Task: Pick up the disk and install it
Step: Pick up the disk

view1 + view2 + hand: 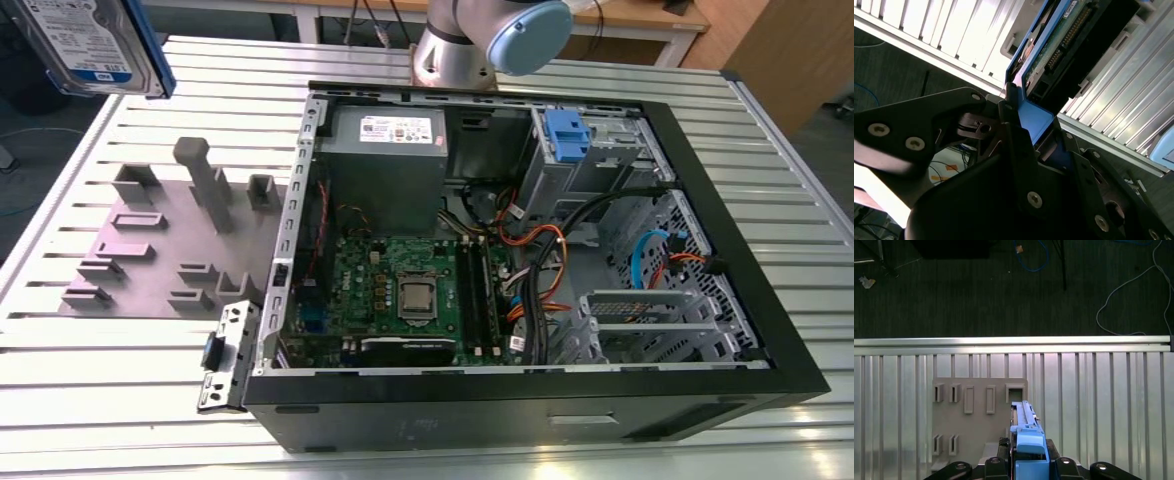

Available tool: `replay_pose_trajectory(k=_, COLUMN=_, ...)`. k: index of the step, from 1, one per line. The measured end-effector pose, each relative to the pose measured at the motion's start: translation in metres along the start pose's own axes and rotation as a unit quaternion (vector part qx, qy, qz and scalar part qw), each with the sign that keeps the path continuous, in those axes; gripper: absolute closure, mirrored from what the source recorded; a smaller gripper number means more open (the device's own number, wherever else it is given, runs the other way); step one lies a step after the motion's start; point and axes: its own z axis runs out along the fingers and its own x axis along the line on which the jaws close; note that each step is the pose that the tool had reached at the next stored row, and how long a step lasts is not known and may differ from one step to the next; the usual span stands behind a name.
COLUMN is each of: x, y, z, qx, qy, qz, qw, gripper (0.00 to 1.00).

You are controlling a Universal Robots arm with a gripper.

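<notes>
Gripper [1036,124] clamped on the disk [1054,50] at its blue bracket end. Black fingers [1016,140] press on either side of the blue plastic, and the drive sticks out past them edge-on.

Arm base joint [470,40], bare metal with a pale blue cap, stands at the far edge of the table [80,400], behind the PC case [534,410]. Disk hangs in the air at the top corner on the exterior view's left, above the table edge and well apart from the case. It is not installed.

View differences:
- Exterior view shows the label face: silver drive, white-and-blue sticker, blue frame down one side.
- Second wrist view shows the underside: connector pin row and board edge inside the blue frame, plus screw heads on the black gripper body.
- First wrist view looks down along the disk's thin edge onto the fixture plate [979,415], with dark floor and loose cables [1134,295] past the table rail.

Materials:
- Table is ribbed aluminium slats.
- Fixture plate is matte grey with upright blocks and rectangular slots.
- Case is black sheet metal with the side open. Inside are a green motherboard [400,290], a grey power supply [387,150], a blue drive-bay latch [567,135], and orange and black wire bundles.
</notes>
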Motion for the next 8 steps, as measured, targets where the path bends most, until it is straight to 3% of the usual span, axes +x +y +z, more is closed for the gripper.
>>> replay_pose_trajectory(k=8, x=0.0, y=0.0, z=-0.0002, qx=0.0, qy=0.0, qz=0.0, qw=1.0, gripper=0.64)
